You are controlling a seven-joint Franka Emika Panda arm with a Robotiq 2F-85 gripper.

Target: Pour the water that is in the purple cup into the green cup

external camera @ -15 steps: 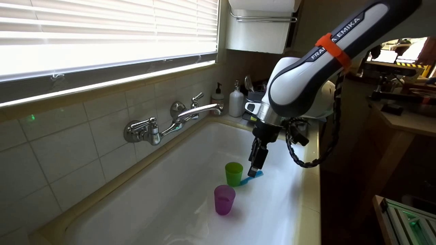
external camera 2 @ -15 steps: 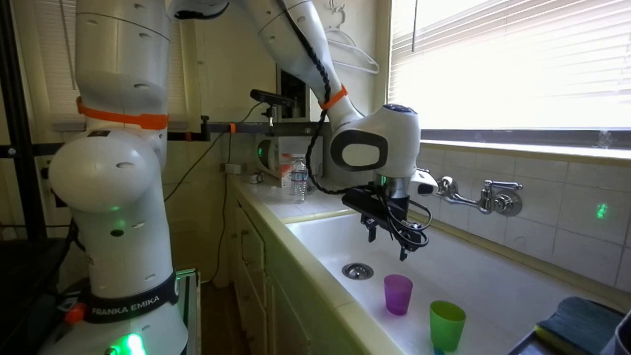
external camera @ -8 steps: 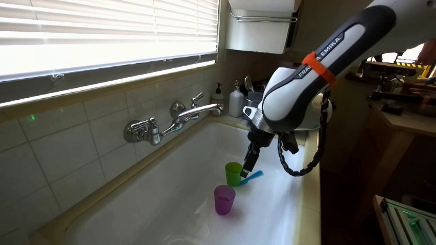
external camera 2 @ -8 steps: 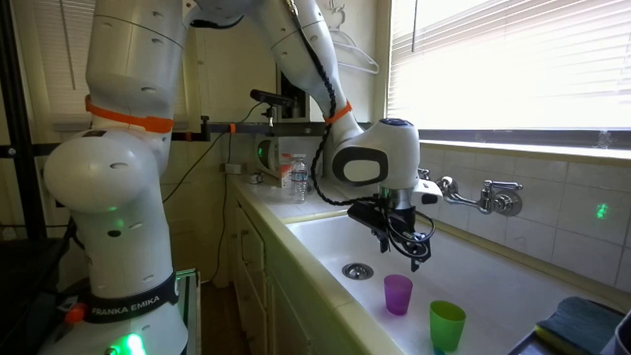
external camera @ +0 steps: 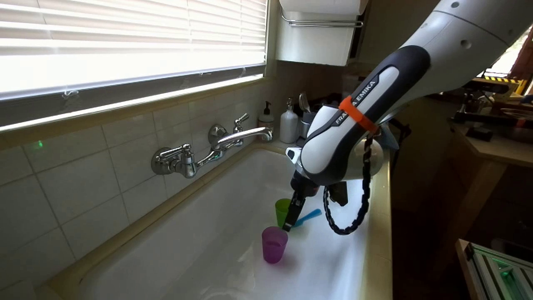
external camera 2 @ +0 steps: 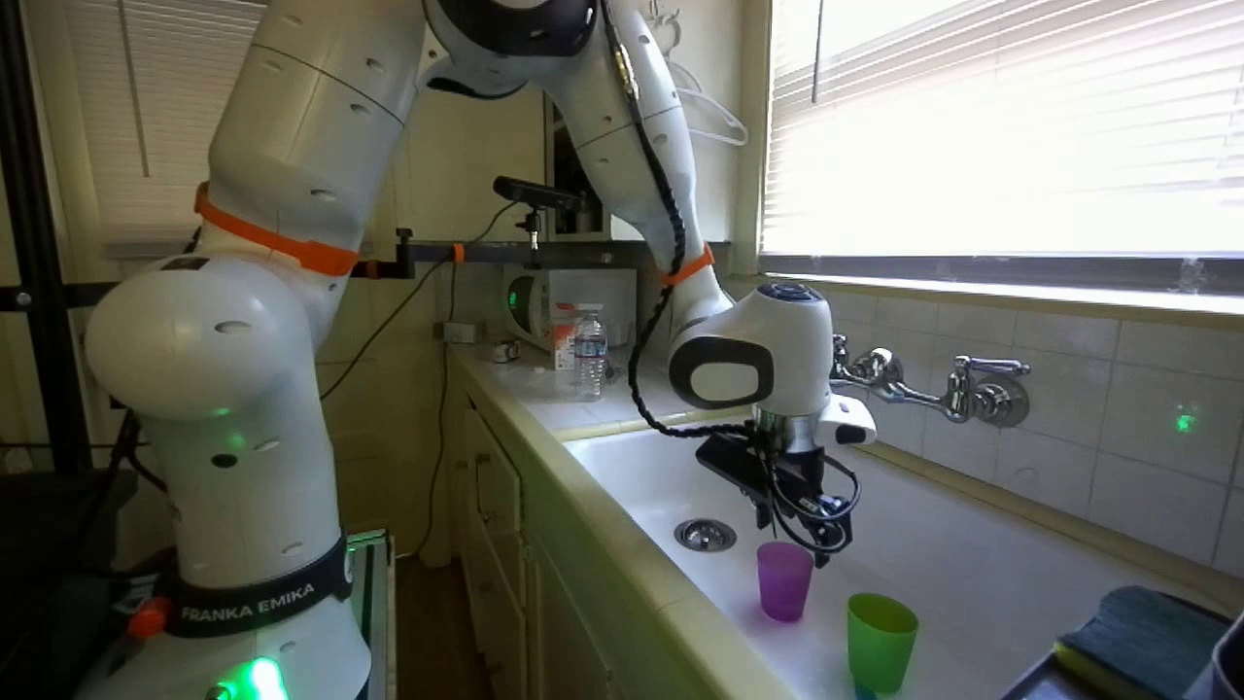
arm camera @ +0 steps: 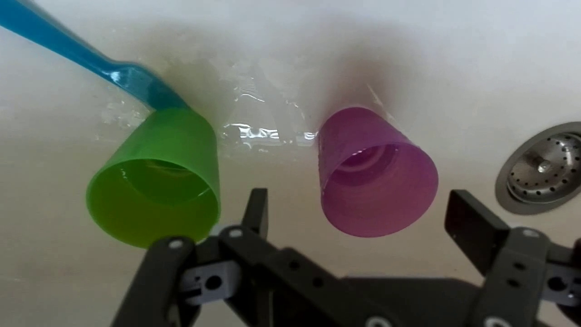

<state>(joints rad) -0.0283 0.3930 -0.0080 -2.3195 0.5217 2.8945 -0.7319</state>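
Gripper (arm camera: 358,203) spread wide, tapered translucent purple cup (arm camera: 377,179), smooth green cup (arm camera: 170,150), perforated metal drain (arm camera: 544,165)

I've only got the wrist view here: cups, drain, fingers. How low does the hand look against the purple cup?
Observer: In an exterior view, one fingertip of the hand shows right beside the rim of the purple cup; I can't tell whether they touch.
Operator: Good. Any fixture I should know about?
Observer: A chrome faucet juts from the tiled wall.
Operator: And what's beyond the drain?
Observer: In an exterior view, a clear plastic bottle stands on the counter beyond it.
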